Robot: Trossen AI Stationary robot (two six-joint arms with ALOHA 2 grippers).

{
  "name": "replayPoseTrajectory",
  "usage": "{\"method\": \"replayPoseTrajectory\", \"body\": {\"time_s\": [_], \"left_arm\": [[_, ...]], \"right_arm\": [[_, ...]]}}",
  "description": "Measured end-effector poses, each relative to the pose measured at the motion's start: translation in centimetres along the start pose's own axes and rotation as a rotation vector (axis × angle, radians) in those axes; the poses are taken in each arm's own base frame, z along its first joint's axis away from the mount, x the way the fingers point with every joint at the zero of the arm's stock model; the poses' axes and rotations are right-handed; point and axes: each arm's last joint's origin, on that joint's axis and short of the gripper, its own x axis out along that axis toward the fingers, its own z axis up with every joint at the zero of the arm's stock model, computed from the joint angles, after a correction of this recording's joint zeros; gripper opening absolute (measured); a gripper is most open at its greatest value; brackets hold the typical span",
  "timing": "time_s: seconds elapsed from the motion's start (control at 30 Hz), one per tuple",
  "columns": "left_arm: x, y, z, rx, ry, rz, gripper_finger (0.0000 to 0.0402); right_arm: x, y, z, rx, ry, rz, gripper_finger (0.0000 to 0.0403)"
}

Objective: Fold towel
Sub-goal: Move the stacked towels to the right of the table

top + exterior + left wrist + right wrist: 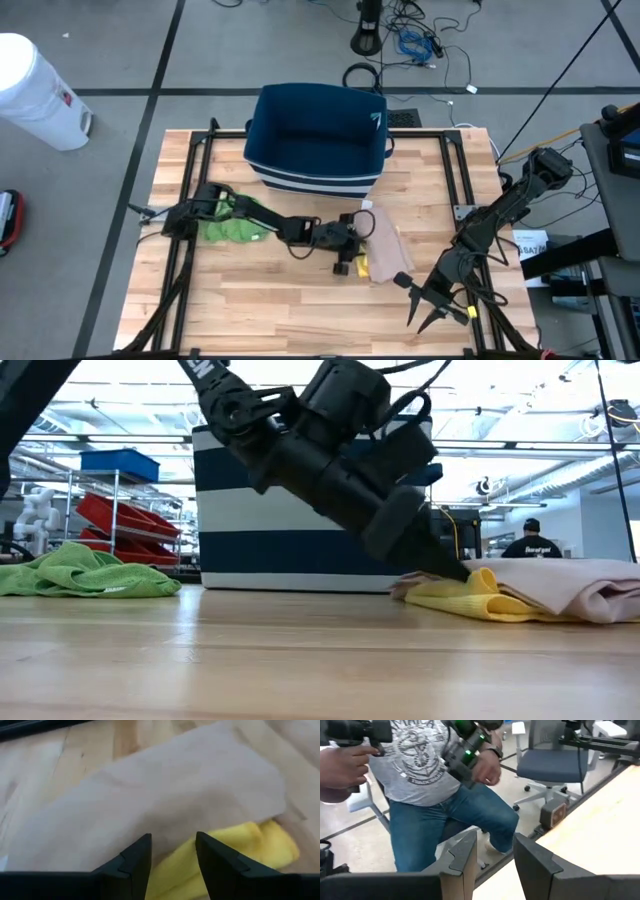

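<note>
The left gripper (pixel 352 262) is set low at the near edge of the pink towel (pixel 384 252), its jaws parted over a yellow cloth (pixel 250 840) tucked beneath, nothing pinched. Bare wood (pixel 260 300) is left toward the table's front. The towel is seen flat and folded, right of centre, before the navy bin (pixel 318 135). The right gripper (pixel 425 310) is parked at the front-right edge, jaws apart, empty. 1 green cloth (pixel 232 226) is bunched left.

Soft matt cloth towels (pixel 383 250) lie on a smooth, pale wooden table (pixel 300 300).
</note>
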Motion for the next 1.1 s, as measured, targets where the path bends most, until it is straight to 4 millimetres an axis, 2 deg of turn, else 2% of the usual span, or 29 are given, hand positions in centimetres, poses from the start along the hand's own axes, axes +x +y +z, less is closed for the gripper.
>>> {"method": "replayPoseTrajectory", "body": {"time_s": [0.13, 0.33, 0.5, 0.73, 1.0, 1.1], "left_arm": [[-0.3, -1.2, 1.2, 0.073, -0.034, -0.068, 0.0160], [-3.2, -3.7, 4.6, 0.234, -0.070, -0.066, 0.0160], [-8.1, -5.1, 8.6, 0.298, -0.118, -0.044, 0.0160], [-15.4, -7.2, 11.8, 0.333, -0.103, -0.005, 0.0160], [-22.6, -10.1, 12.6, 0.289, -0.046, 0.157, 0.0160], [-24.2, -11.2, 12.6, 0.267, -0.046, 0.200, 0.0160]], "right_arm": [[0.0, 0.0, 0.0, -0.015, 0.000, -0.005, 0.0114], [-0.2, -0.7, 0.0, -0.053, 0.001, -0.031, 0.0114], [-0.8, -1.7, 0.1, -0.074, 0.010, -0.048, 0.0114], [-3.2, -2.5, 0.6, -0.128, 0.019, -0.090, 0.0114], [-6.7, -3.7, 0.3, -0.095, 0.079, -0.222, 0.0114], [-7.9, -4.5, -0.3, -0.063, 0.140, -0.321, 0.0114]]}}
